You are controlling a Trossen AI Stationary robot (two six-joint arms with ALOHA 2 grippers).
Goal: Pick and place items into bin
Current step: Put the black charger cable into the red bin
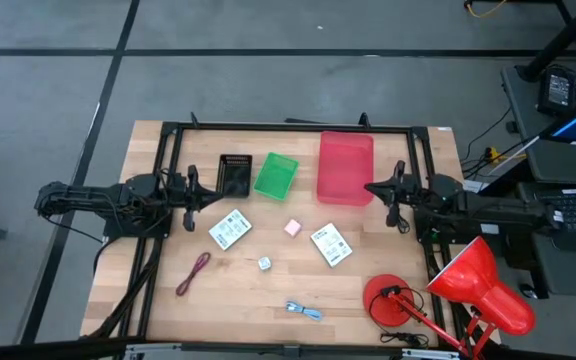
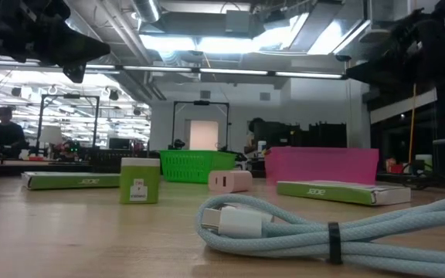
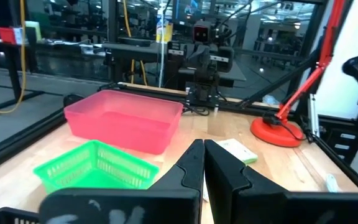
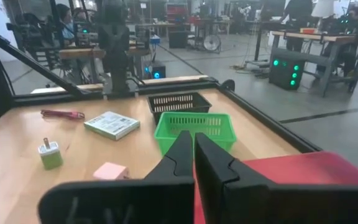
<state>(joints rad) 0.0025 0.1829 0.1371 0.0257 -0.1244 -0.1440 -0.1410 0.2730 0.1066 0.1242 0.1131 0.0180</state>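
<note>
Both arms wait at the far side of the wooden surface [image 1: 238, 300]. The left hand [image 1: 215, 197] is closed and empty, beside the black basket [image 1: 235, 176]; the right hand [image 1: 372, 187] is closed and empty, at the pink bin [image 1: 345, 166]. The items lie nearer the front, apart from both hands: two white packets [image 1: 230, 231] [image 1: 331, 244], a pink cube [image 1: 292, 227], a pale charger [image 1: 265, 263], a red cord [image 1: 193, 273] and a blue cable [image 1: 304, 310]. A green basket [image 1: 275, 174] sits between the black basket and the bin.
</note>
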